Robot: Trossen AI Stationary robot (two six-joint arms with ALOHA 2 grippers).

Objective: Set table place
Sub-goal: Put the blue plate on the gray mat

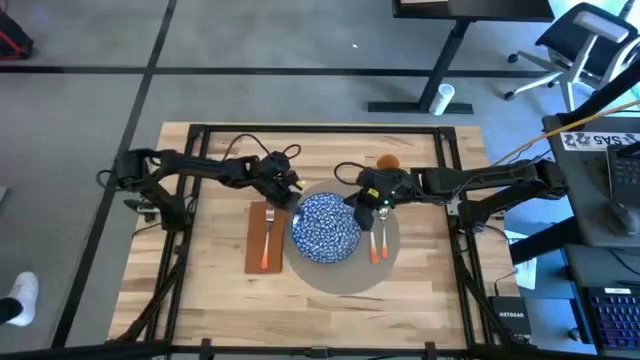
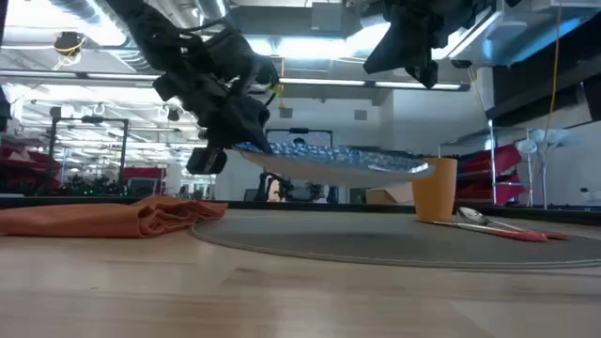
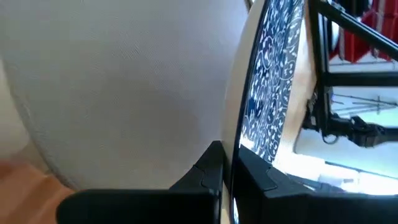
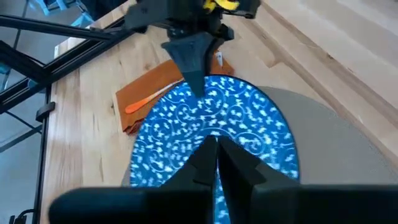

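A blue speckled round plate (image 1: 325, 230) hangs a little above the round grey placemat (image 1: 350, 278), which lies flat on the wooden table (image 1: 430, 290). My left gripper (image 1: 292, 203) is shut on the plate's far-left rim. My right gripper (image 1: 362, 207) is over the plate's far-right part. In the low view it (image 2: 418, 66) stands well above the plate (image 2: 338, 161), fingers shut and touching nothing. My left gripper pinches the plate's rim (image 3: 238, 140) between its two fingers, one on the blue top face and one on the pale underside. The fingers come slanting down from the table's far left. The plate is lifted clear of the placemat (image 2: 376, 244), nearly level, a little lower toward the right.
A rust-red napkin (image 1: 262, 235) with an orange-handled fork lies left of the placemat. Orange-handled cutlery (image 1: 378, 240) lies on the placemat's right part. An orange cup (image 1: 387, 160) stands beyond it. Black frame rails edge the table.
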